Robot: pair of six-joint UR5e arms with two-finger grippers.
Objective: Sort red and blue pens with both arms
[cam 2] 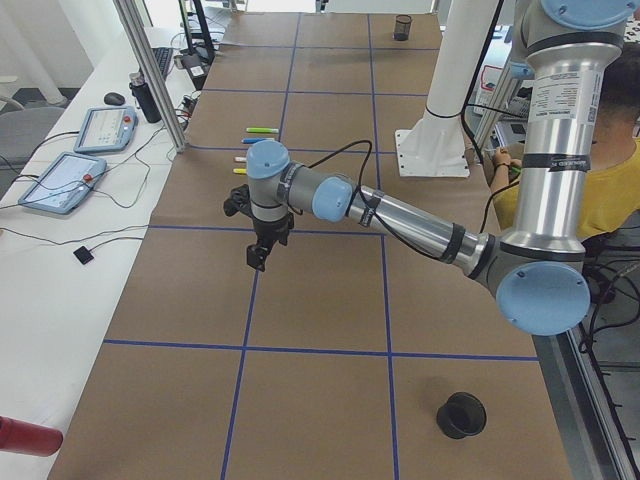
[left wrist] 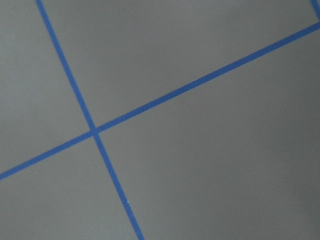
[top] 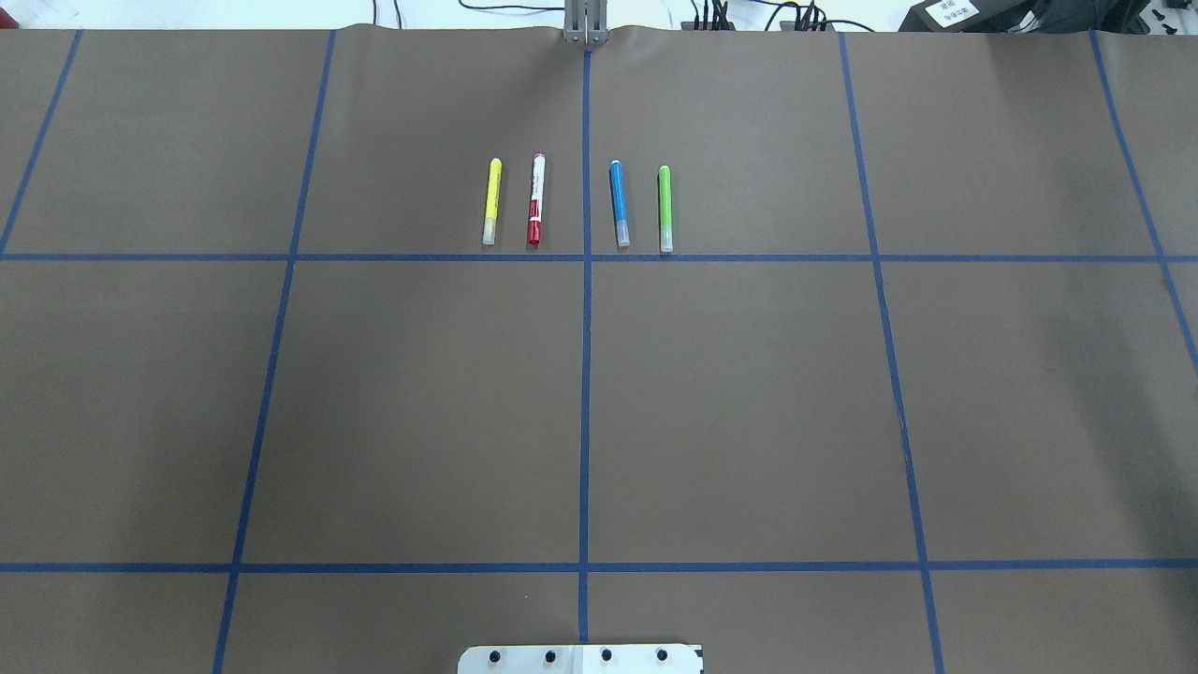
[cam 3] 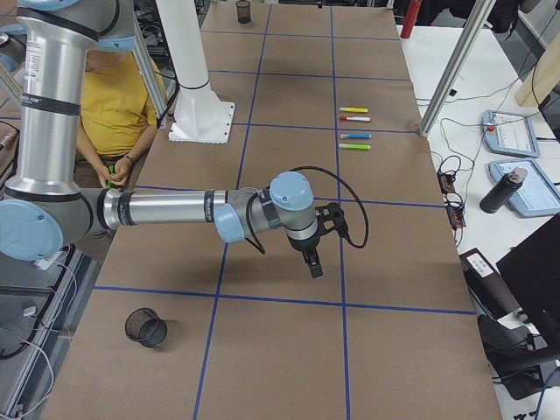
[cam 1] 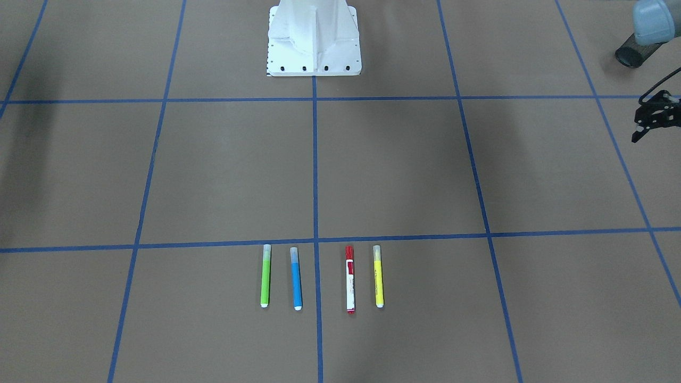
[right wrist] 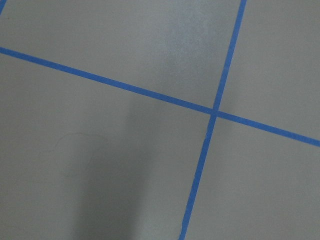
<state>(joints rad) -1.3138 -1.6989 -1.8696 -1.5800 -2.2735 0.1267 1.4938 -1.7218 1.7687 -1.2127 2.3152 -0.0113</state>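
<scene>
Just either side of the centre tape line (cam 1: 315, 175) lie the red pen (cam 1: 350, 279) and blue pen (cam 1: 296, 278); the left gripper (cam 1: 652, 120) is open; how far the right gripper (cam 3: 313, 255) is open cannot be told.

1. The tabletop (cam 1: 399, 170) is plain brown, crossed by a grid of blue tape lines.
2. The red pen (cam 1: 350, 282) has a white barrel, a red cap and a red label.
3. The blue pen (cam 1: 296, 279) is bright blue, with a clear cap and a white end.
4. The green marker (cam 1: 265, 276) is lime and the yellow marker (cam 1: 378, 277) is vivid yellow. Both have clear caps.
5. The pedestal (cam 1: 314, 37) is white, with black bolts along its base.
6. The left arm (cam 2: 400, 215) and right arm (cam 3: 166, 208) are grey and shiny silver with pale-blue joint caps.
7. The left tool (cam 2: 260, 255) and right tool (cam 3: 313, 265) are black.
8. A mesh cup (cam 3: 144, 326) is black.
9. A person's shirt (cam 3: 114, 96) is yellow.
</scene>
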